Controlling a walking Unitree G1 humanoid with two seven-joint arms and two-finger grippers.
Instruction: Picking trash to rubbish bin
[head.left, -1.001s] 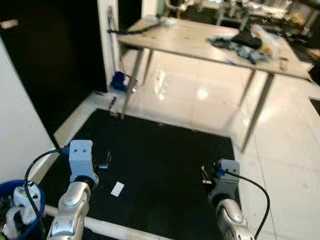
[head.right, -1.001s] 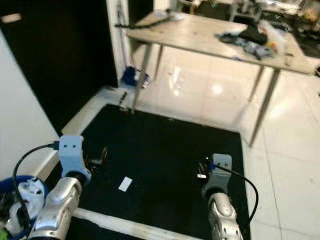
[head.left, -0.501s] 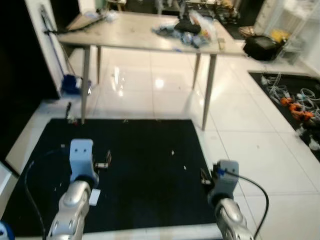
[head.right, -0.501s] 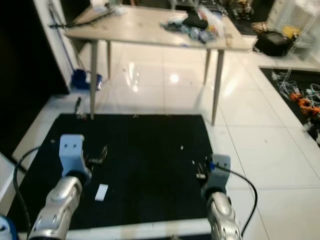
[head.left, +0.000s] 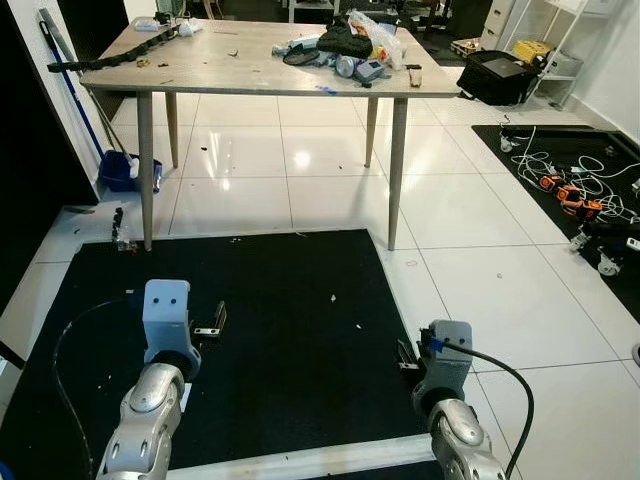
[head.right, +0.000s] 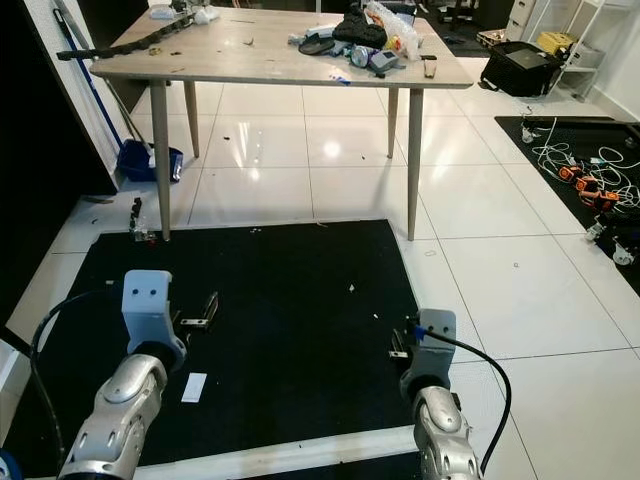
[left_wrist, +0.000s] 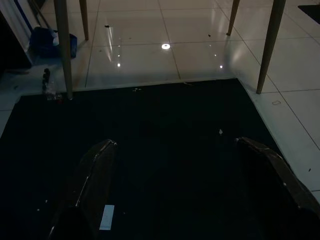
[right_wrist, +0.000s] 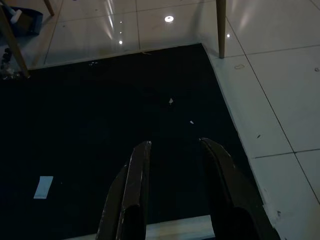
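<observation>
Black mat (head.right: 300, 300) bordered by white tiles (head.right: 520, 280); paper scrap (head.right: 194, 387) near left hand (left_wrist: 175, 165).

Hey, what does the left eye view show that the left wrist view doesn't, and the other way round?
Left eye view adds the tabletop, its clutter, cables at the right, and the right end effector. Left wrist view adds a close look at the left end effector, fingers wide apart. Both share the black mat, white paper scrap, table legs and blue dustpan.
</observation>
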